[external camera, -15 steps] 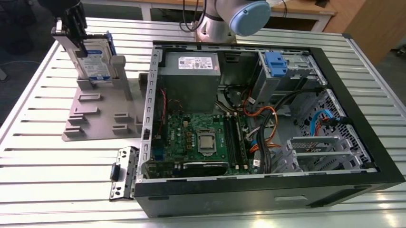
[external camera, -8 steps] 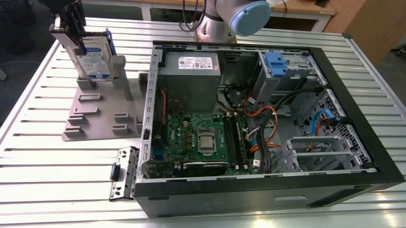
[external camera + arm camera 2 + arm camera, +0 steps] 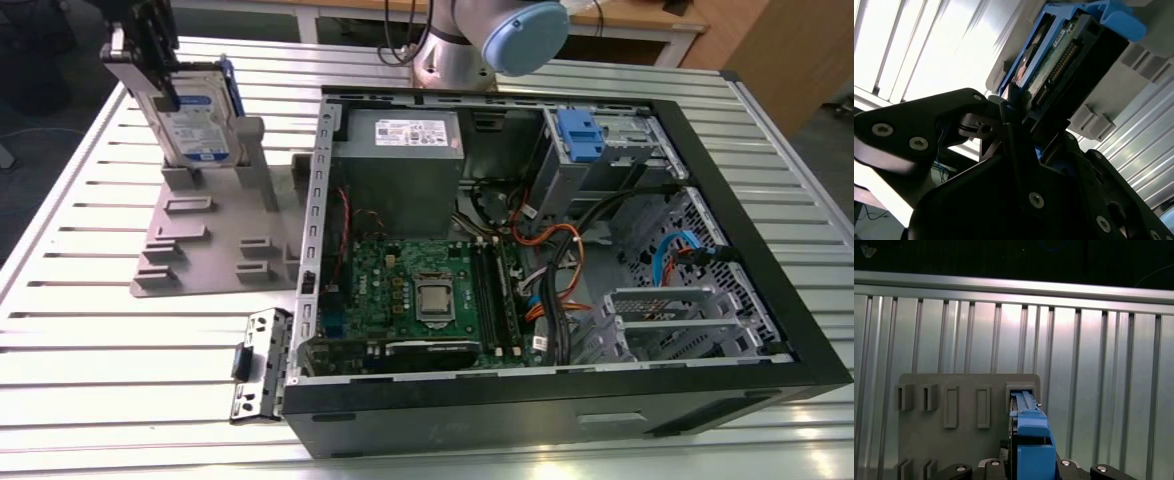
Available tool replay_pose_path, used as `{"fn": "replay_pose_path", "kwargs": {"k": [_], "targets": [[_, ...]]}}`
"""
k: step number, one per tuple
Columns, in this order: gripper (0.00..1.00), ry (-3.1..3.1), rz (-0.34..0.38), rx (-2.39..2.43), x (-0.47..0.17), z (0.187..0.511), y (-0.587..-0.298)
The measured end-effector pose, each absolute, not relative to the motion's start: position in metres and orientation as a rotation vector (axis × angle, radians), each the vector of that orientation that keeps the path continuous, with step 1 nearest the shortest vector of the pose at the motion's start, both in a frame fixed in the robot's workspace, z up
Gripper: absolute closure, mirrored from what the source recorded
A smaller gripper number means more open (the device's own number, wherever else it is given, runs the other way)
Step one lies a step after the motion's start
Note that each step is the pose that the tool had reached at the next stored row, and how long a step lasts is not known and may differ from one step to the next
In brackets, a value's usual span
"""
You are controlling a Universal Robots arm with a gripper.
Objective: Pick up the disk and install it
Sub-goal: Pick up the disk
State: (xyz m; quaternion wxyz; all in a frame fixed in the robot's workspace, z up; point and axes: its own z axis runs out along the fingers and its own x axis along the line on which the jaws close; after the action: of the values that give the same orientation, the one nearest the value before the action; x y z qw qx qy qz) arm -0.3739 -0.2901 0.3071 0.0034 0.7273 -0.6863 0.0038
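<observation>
vertically held silver disk (image 3: 200, 100), blue rail (image 3: 231, 88), white-blue label (image 3: 198, 125), jaws pinching its top

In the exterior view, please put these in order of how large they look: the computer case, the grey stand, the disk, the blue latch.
Largest to smallest:
1. computer case
2. grey stand
3. disk
4. blue latch

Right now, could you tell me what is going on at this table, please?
The arm's gripper is down at the upper end of the disk, which stands upright in a slot of the grey stand on the slatted table. The disk is not yet lifted out or installed. The open computer case lies beside the stand, toward the exterior view's right.
</observation>
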Motion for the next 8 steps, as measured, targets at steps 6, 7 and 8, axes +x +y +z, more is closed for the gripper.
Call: {"fn": "replay_pose_path", "kwargs": {"k": [6, 7, 8], "targets": [[0.64, -2.151, 0.012, 2.280, -0.3739, 0.3106, -0.2901], [0.64, -2.151, 0.012, 2.280, -0.3739, 0.3113, -0.2901], [0.64, -2.151, 0.012, 2.280, -0.3739, 0.3121, -0.2901]]}}
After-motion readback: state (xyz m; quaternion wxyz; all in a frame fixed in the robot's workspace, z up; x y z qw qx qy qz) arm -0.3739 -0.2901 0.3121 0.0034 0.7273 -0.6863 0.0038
